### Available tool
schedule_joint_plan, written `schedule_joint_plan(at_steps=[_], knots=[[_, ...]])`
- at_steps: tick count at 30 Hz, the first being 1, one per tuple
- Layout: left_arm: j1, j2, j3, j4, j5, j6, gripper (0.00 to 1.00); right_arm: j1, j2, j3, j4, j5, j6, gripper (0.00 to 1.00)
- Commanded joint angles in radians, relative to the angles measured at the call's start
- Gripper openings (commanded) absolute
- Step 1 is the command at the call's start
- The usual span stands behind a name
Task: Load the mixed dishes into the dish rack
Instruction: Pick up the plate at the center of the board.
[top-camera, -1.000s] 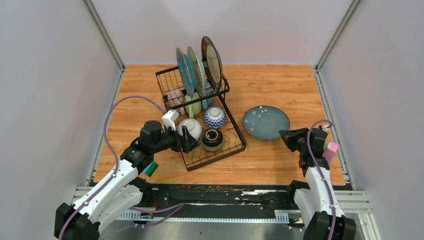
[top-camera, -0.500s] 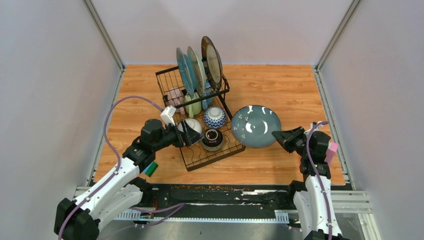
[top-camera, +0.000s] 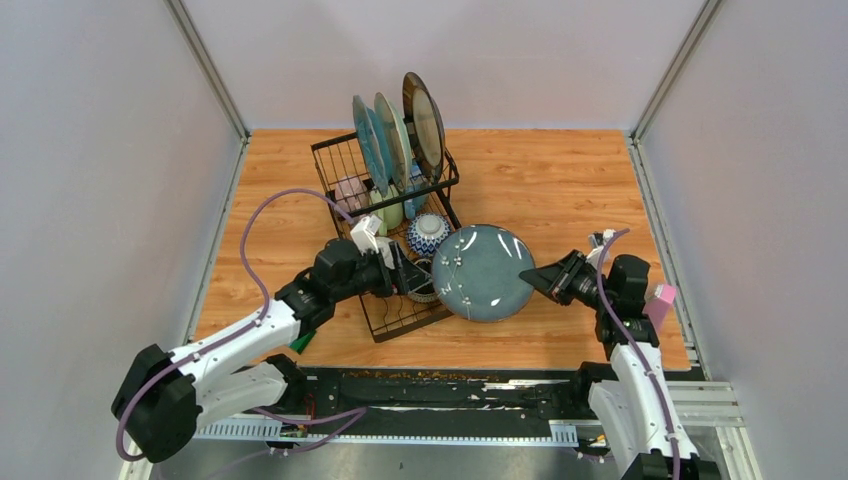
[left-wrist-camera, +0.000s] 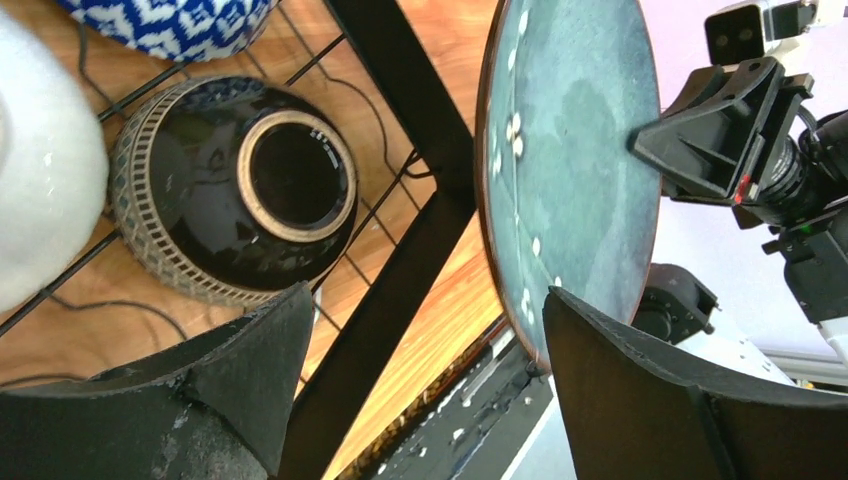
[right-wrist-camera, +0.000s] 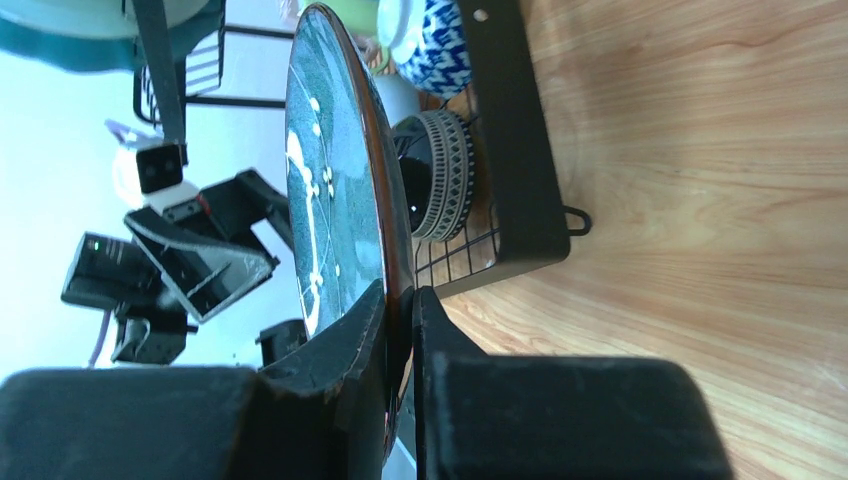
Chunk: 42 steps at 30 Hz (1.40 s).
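1. Black fingers of the right end effector (right-wrist-camera: 398, 300) are pinched tight on the rim of the teal plate (top-camera: 485, 272). We see the rim clamped between them in the right wrist view.
2. We find the plate held up on edge, its speckled face turned toward the left arm. It is beside the right edge of the dish rack (right-wrist-camera: 510, 130), at the lower tray. We cannot tell whether it touches the rack.
3. Our left end effector (left-wrist-camera: 425, 300) stands wide and holds nothing. One finger is over the tray and the other is beside the plate's lower rim.
4. Below it in the tray sit a dark bowl (left-wrist-camera: 235, 185) upside down, a white bowl (left-wrist-camera: 40, 170) and a blue patterned bowl (top-camera: 428, 232).
5. Farther back, several plates (top-camera: 400, 135) stand upright in the taller basket, with a pink mug (top-camera: 350, 192) and a green mug (top-camera: 388, 210) below them.
6. We see the rack resting on the wooden worktop (top-camera: 560, 170).
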Motion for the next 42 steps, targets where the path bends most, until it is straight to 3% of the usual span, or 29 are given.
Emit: schedule_joint_plan(at_steps=[1, 7, 14, 25, 42], knots=[[-0.012, 0.038, 0.041, 0.176, 0.024, -0.041, 0.89, 0.071, 0.008, 0.095, 0.175, -0.099, 0.003, 0.0], [-0.018, 0.063, 0.04, 0.215, 0.046, -0.045, 0.74, 0.172, 0.056, 0.092, 0.254, -0.108, 0.013, 0.0], [-0.018, 0.056, 0.036, 0.218, 0.062, -0.034, 0.4, 0.208, 0.107, 0.074, 0.36, -0.122, 0.038, 0.0], [-0.018, 0.026, 0.037, 0.198, 0.078, 0.022, 0.0, 0.249, 0.153, 0.103, 0.372, -0.157, -0.028, 0.0], [-0.016, -0.06, -0.018, 0.285, 0.077, 0.036, 0.0, 0.332, 0.269, 0.129, 0.353, -0.181, -0.097, 0.27]])
